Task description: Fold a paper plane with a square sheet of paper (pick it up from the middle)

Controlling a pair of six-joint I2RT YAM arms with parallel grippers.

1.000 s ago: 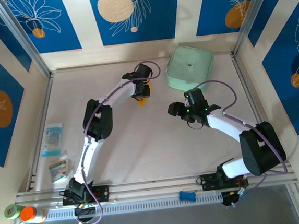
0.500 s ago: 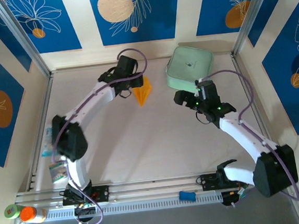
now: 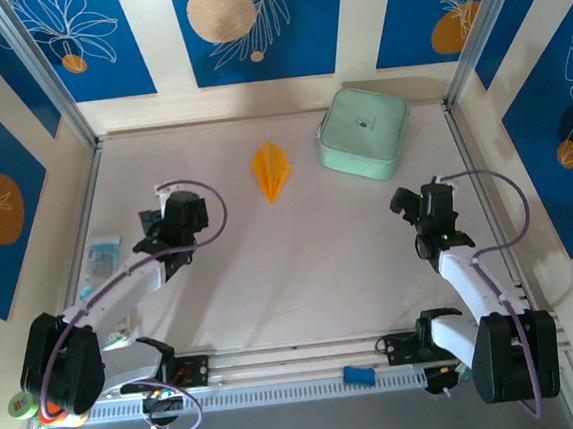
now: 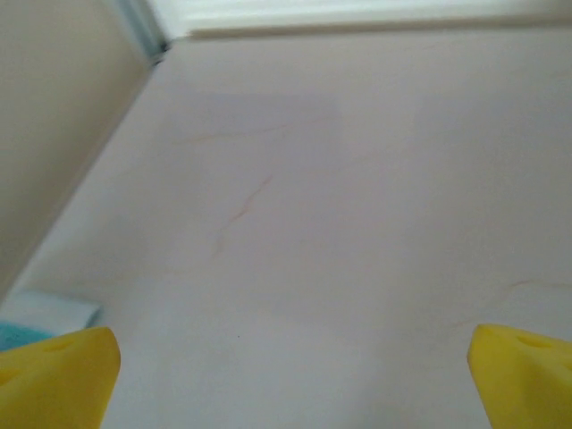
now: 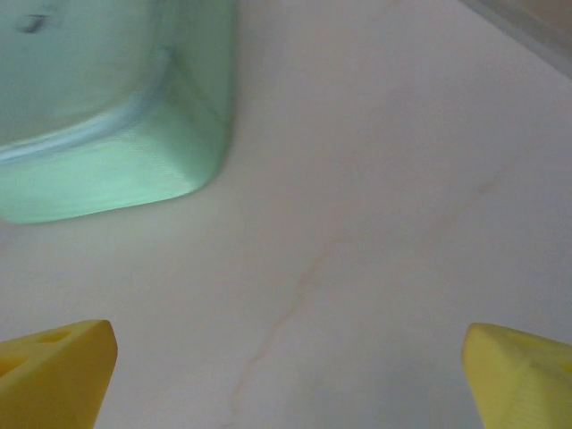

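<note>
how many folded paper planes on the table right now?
1. The paper plane lies far back on the table, left of the mint-green case, not touching it. None looks hidden.

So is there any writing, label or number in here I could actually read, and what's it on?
No text here can be read.
Mint-green case: a small dark mark on its lid, too small to read from above and blurred in the right wrist view.
Blue printed packet on the left: print too small to read.
Smaller packet just below it in the top view: print too small to read.
</note>
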